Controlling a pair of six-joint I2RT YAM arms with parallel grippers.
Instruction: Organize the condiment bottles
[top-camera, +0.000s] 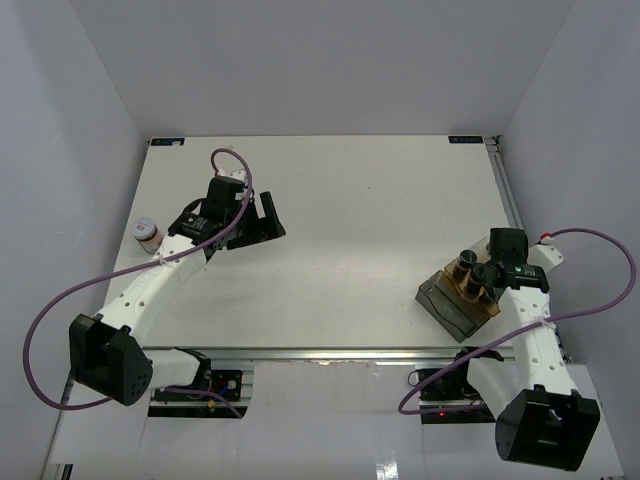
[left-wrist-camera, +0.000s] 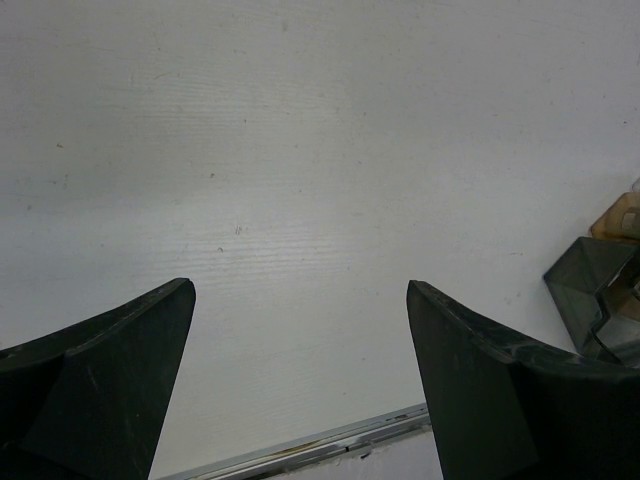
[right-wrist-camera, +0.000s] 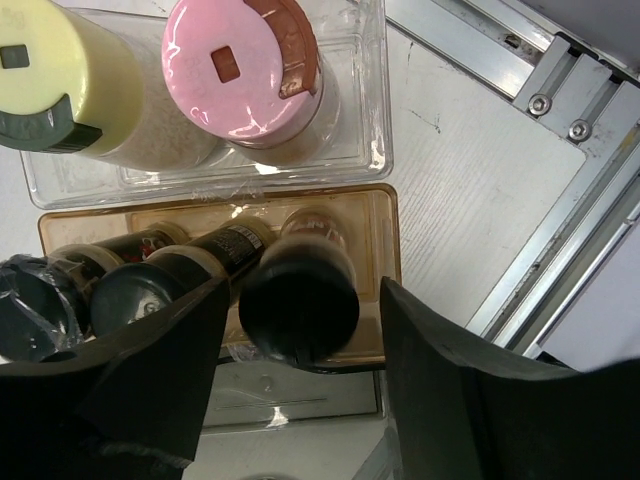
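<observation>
My right gripper straddles black-capped jar, jaws parted: it's seated in amber tray beside matching jars. And my left gripper is spread, empty.

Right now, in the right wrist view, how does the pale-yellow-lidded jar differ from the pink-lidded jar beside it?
The pale-yellow-lidded jar has a dark grey flap on its lid; the pink-lidded jar has a reddish-brown one. The pale-yellow-lidded jar's body looks whitish, the pink-lidded jar's brownish. Both stand upright, side by side in the clear compartment, each lid bearing a small square mark.
</observation>
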